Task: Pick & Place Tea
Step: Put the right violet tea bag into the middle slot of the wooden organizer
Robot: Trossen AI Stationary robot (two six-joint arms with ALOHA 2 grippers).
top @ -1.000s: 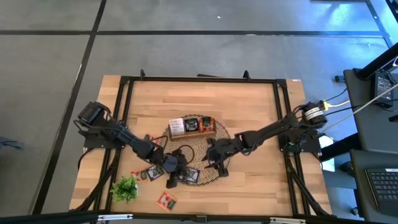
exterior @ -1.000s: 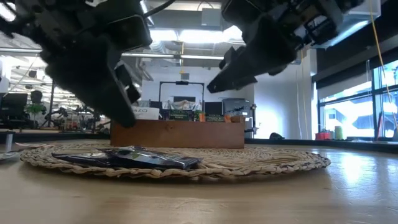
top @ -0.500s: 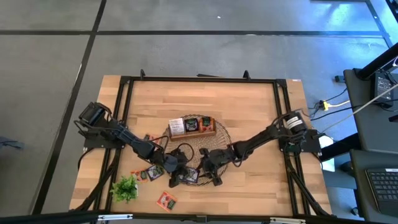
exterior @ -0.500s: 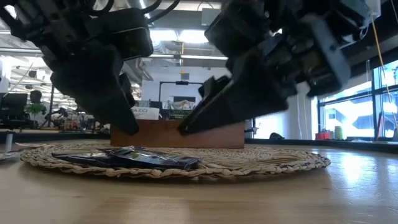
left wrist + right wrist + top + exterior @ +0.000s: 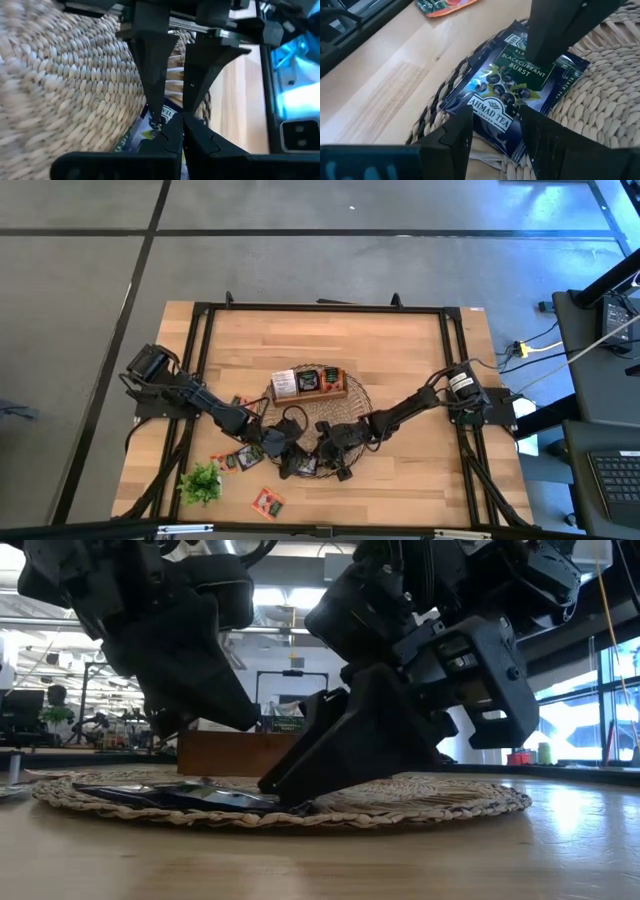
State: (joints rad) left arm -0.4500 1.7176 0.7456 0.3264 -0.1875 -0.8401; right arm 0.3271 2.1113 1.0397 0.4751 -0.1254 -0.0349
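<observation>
A dark blue tea sachet with a printed label lies flat on the near part of the round wicker mat; it also shows in the high view and the low view. My left gripper is shut, its tips above the sachet. My right gripper is open. It comes slanting down from the table's right, with its fingertips at the sachet's edge, one on each side of the sachet's end. My left gripper holds its shut fingertips above the sachet's printed upper face. It comes from above, slanting from the table's left. The sachet lies flat on the mat. My right gripper: I cannot tell whether its fingertips touch the sachet.
A brown wooden tray with several sachets stands at the mat's far edge. Loose sachets and a green sprig lie near the table's front left. Black frame rails run along the table's sides.
My right gripper has gone toward the table's left and near edge and down, from above the mat's right part to the sachet. My left gripper has stayed above the sachet. The sachet has stayed in place.
</observation>
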